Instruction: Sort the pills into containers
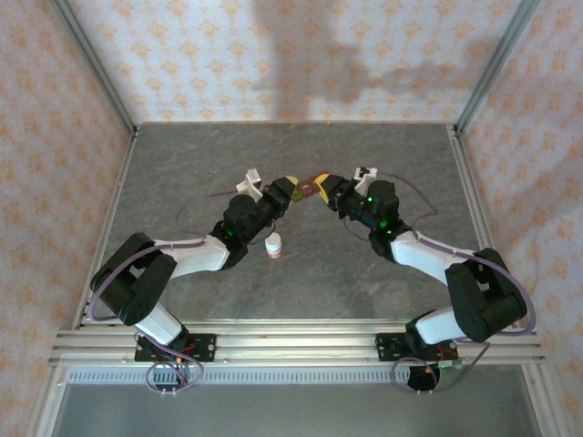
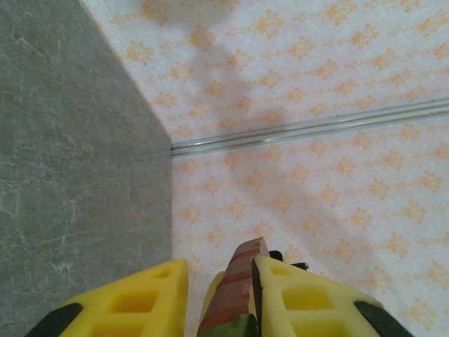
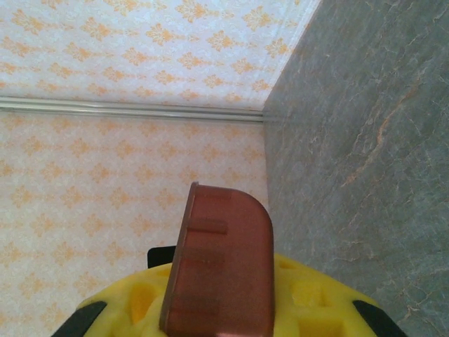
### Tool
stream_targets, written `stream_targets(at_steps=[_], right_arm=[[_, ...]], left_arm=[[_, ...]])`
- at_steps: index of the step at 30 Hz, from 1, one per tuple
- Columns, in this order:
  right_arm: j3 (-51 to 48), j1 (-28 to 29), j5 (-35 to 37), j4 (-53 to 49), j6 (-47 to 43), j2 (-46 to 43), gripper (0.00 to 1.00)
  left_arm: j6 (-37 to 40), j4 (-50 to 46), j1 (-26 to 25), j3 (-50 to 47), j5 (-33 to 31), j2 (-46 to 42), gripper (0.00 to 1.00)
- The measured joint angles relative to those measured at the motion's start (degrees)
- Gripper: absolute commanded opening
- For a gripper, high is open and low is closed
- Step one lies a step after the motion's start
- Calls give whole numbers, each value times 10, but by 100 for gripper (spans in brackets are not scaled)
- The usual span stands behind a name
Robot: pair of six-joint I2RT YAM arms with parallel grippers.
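Observation:
The containers (image 1: pixel 310 188), a short strip of red-brown and green compartments, hang above the middle of the table between the two grippers. My right gripper (image 1: pixel 324 188) is shut on the strip's red-brown end (image 3: pixel 224 260), which stands up between its yellow fingers (image 3: pixel 309 295). My left gripper (image 1: pixel 293 191) straddles the other end. In the left wrist view the strip (image 2: pixel 242 277) lies against the right finger (image 2: pixel 302 295), and this gripper (image 2: pixel 219 267) is shut on it. No pills can be seen.
A small white bottle with an orange base (image 1: pixel 273 244) stands on the grey table (image 1: pixel 364 273) just below the left gripper. Patterned walls and metal corner posts (image 1: pixel 96 68) enclose the table on three sides.

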Motion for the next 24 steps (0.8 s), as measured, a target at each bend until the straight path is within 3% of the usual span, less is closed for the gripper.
stream_targets(at_steps=[2,3,4,6,9,10,14,24], right_arm=[[0,0,0,0,0,0,9],[0,0,0,-1,0,0,16],[2,0,0,-3,-2,0,27],[12,0,-2,-14,-7,0,58],[33,-1,-2,-43,-22,-4,86],[37,-1,-1,-53,-26,-9,91],[40,-8,10,-118,-56,-64,98],[3,-11,71,-214,-71,-178,99]], left_arm=[[0,0,0,0,0,0,11],[0,0,0,0,0,0,8],[0,1,0,0,-2,0,6],[1,6,0,0,-5,1,3],[3,21,0,-1,-9,1,3],[4,27,-1,-2,-13,1,2],[14,42,-5,-15,-39,1,1],[75,47,-72,-34,-171,-18,1]])
